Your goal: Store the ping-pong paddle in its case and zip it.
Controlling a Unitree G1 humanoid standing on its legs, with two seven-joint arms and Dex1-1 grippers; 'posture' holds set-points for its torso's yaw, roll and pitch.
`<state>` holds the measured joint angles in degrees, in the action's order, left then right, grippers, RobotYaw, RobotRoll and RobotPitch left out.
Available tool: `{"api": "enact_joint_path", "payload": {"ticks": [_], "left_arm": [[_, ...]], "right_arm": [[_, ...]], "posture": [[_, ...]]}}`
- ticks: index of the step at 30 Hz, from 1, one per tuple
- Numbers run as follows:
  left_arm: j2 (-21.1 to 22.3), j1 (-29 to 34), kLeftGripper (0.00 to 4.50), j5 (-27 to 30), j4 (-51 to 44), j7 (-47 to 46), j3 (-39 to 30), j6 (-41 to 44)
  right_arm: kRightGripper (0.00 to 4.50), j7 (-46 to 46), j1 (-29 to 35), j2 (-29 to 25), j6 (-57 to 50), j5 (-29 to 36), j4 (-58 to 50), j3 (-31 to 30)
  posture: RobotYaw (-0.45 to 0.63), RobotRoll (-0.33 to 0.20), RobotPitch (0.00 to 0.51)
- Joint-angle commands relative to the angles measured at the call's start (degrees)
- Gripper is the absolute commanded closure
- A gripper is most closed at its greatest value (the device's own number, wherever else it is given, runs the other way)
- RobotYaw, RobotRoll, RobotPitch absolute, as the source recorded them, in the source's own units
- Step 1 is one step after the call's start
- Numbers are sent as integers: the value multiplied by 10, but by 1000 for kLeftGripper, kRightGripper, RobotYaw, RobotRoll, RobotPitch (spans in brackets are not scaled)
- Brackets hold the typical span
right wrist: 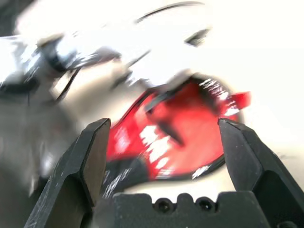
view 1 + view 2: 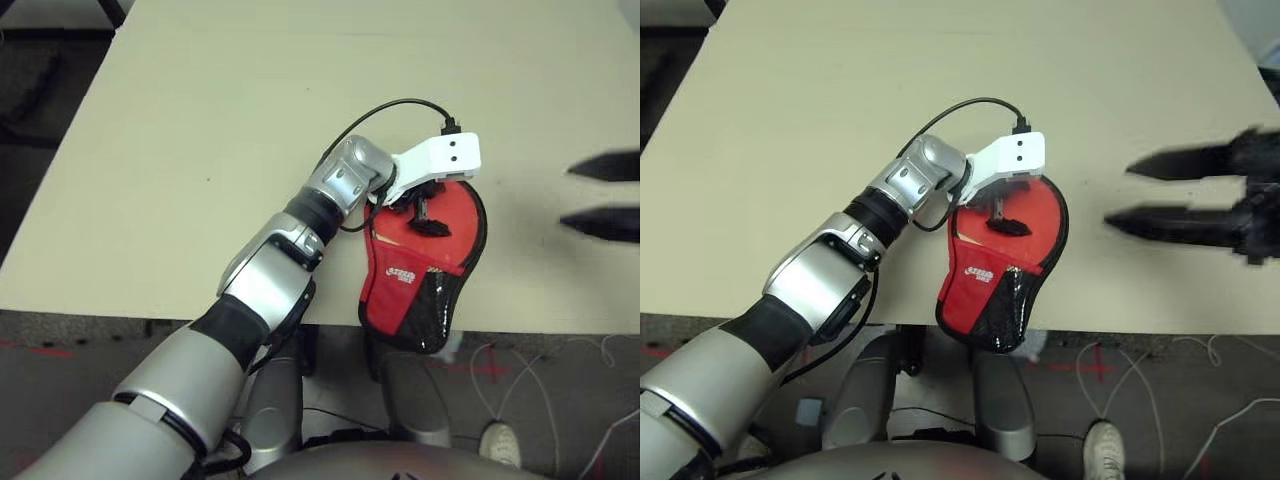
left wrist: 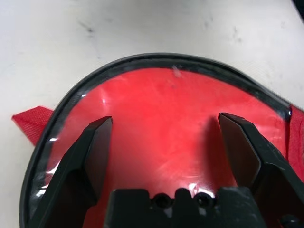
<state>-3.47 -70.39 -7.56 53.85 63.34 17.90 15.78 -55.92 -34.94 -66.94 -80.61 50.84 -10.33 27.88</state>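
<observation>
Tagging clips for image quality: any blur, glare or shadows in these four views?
Right wrist view: motion-like blur over the case and the left arm, with white glare streaks on the case. Left wrist view: small bright glints on the case's glossy face, soft shadow near one finger. Both eye views: the right gripper looks smeared, the table evenly lit.
</observation>
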Motion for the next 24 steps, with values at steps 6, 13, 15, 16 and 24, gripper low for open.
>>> {"api": "enact_joint_path", "payload": {"ticks": [6, 13, 15, 16, 24], "left_arm": [[25, 35, 0, 56, -33, -180, -112, -1], [72, 110, 0, 92, -89, -350, -213, -89], [87, 131, 0, 96, -100, -381, -230, -103], [98, 144, 0, 94, -104, -397, -236, -116], [157, 208, 0, 105, -113, -525, -295, -185]], "right_arm": [[31, 212, 14, 123, 245, -195, 139, -31], [31, 304, 55, 270, 371, -218, 132, -3], [31, 314, 66, 291, 392, -224, 133, -9], [31, 321, 68, 302, 402, -227, 138, -12], [31, 344, 58, 332, 510, -268, 246, -23]], "posture": [[-120, 0, 318], [-87, 0, 312], [-82, 0, 311], [-72, 0, 309], [-33, 0, 312]]}}
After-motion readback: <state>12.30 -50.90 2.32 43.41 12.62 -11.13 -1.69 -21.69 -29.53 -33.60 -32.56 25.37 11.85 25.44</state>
